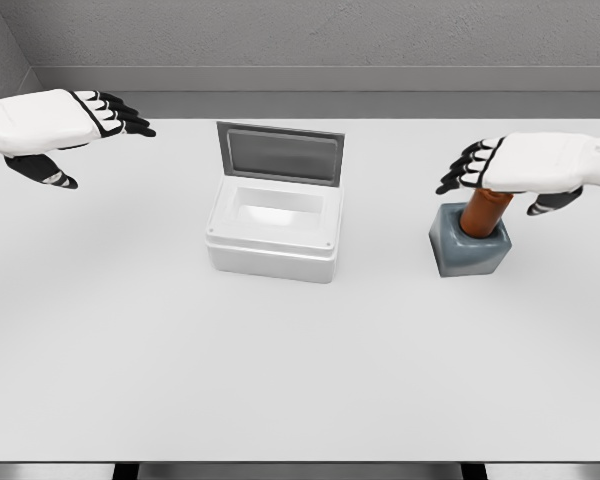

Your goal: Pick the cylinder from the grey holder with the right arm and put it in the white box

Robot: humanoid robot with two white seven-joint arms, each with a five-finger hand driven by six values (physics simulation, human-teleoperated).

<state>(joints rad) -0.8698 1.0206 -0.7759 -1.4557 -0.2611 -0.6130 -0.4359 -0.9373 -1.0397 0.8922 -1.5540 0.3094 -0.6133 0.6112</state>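
Observation:
A brown cylinder (484, 211) stands upright in the grey holder (468, 250) at the right of the table. My right hand (500, 172) hovers just above the cylinder's top, palm down, fingers spread and open, holding nothing. The top of the cylinder is hidden behind that hand. The white box (272, 235) sits at the table's centre with its grey lid (279, 153) raised at the back and its inside bare. My left hand (80, 125) hovers open at the far left, above the table's back corner.
The white table (300, 380) stretches wide in front of the box and the holder. A grey wall runs along the table's back edge. The table's front edge lies near the bottom of the picture.

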